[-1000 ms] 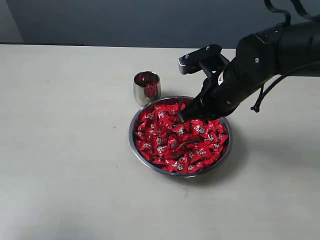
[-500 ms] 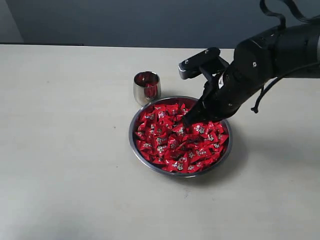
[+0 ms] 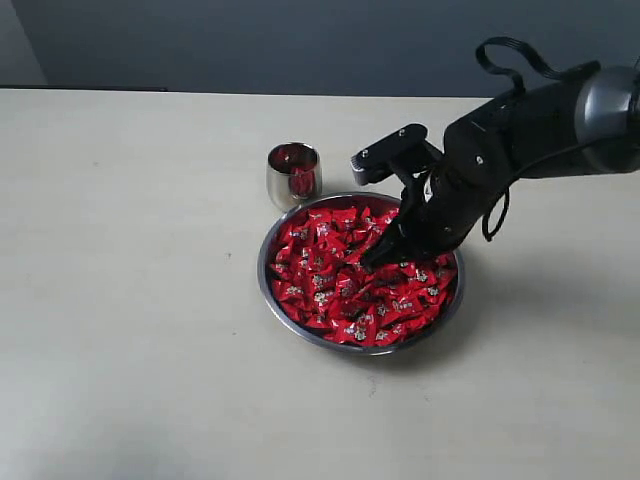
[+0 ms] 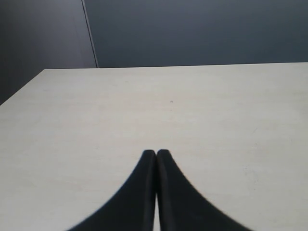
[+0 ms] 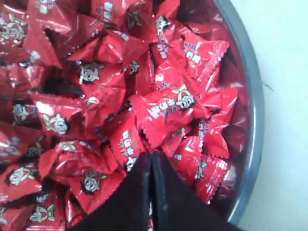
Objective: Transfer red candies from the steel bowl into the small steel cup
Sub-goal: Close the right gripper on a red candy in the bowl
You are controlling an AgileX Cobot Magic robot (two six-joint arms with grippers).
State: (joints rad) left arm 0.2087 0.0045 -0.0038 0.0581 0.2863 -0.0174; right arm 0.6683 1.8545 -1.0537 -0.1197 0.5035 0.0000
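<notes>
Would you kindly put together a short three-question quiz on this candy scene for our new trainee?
1. True or false: the small steel cup stands outside the steel bowl, close by its rim.
2. Where are the tips of the right gripper? A. over bare table; B. down among the red candies in the bowl; C. inside the cup.
3. Fill in: the left gripper has its jaws ___, with only the table before it.
Key: 1 true; 2 B; 3 shut.
</notes>
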